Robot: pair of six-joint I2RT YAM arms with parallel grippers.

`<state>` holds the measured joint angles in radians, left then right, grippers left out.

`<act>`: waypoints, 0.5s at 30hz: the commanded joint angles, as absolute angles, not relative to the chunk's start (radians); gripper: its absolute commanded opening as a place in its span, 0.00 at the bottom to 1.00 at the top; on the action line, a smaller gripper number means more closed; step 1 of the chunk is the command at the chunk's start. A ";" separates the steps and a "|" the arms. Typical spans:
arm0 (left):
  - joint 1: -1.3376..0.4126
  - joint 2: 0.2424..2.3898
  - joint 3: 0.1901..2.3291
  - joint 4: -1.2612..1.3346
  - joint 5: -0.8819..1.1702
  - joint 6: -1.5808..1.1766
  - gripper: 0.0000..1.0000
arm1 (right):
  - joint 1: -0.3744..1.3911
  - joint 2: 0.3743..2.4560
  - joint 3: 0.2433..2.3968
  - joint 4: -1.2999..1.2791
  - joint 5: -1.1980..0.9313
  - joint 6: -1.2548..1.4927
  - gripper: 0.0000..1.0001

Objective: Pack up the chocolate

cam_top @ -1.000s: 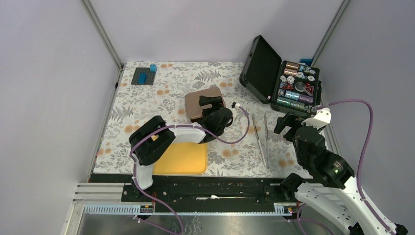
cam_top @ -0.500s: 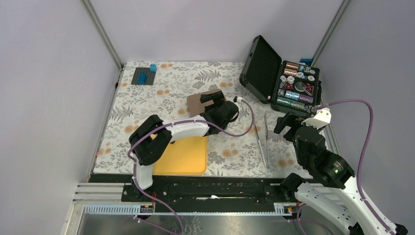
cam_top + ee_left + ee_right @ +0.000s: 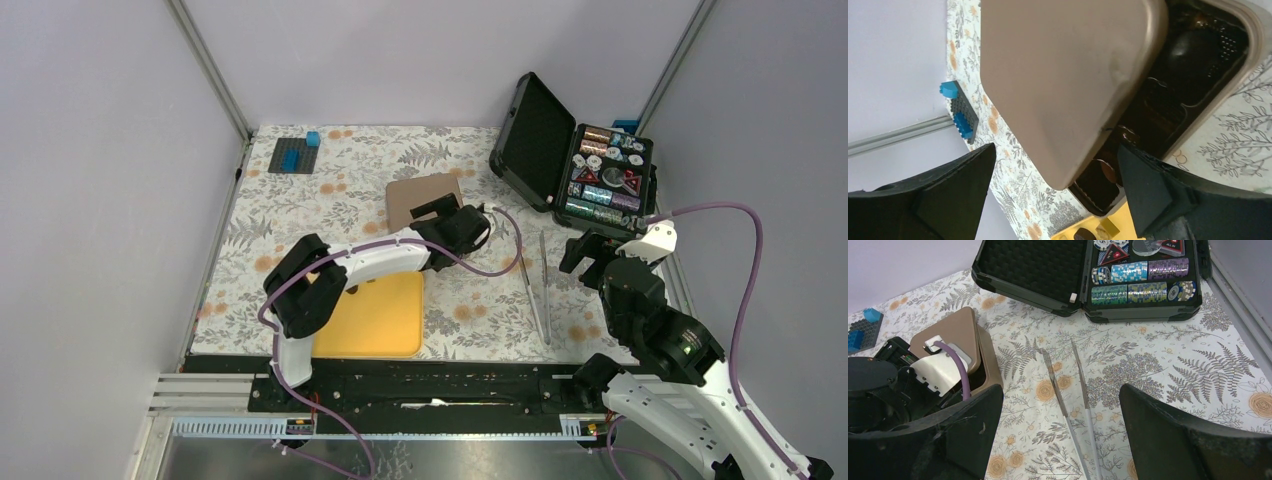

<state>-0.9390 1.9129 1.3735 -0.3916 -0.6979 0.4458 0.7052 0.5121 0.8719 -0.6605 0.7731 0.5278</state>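
A brown box [image 3: 1243,55] holds a dark insert with dark rounded chocolate [image 3: 1193,45]. Its flat brown lid [image 3: 1068,75] lies askew over it, leaving the insert partly uncovered. My left gripper [image 3: 1056,147] is open, its fingers wide on either side of the lid's near corner and not touching it. From above, the left gripper [image 3: 440,210] sits at the near edge of the lid [image 3: 420,192]. A yellow tray [image 3: 375,320] beside the box carries a dark piece [image 3: 1081,233] and a tan square [image 3: 1109,227]. My right gripper [image 3: 585,245] is open and empty.
Two thin metal rods [image 3: 1068,390] lie on the floral cloth under the right gripper [image 3: 1061,390]. An open black case of poker chips [image 3: 600,170] stands at the back right. A dark plate with a blue brick [image 3: 297,155] lies at the back left.
My left arm has moved only a little. The brown lid now shows more fully, a little farther back. The right arm has not moved.
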 commanded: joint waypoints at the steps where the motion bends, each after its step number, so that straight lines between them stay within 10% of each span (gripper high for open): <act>1: -0.936 1.858 1.449 -0.470 -0.619 0.378 0.99 | 0.712 0.516 0.873 -0.624 0.782 0.526 0.93; 15: -0.936 1.754 1.538 -0.634 -0.408 0.246 0.99 | 0.710 0.536 0.865 -0.607 0.758 0.523 0.93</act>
<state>-0.9382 1.8679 1.4742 -0.5926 -0.5034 0.3130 0.7052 0.5137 0.8703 -0.6598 0.7658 0.5278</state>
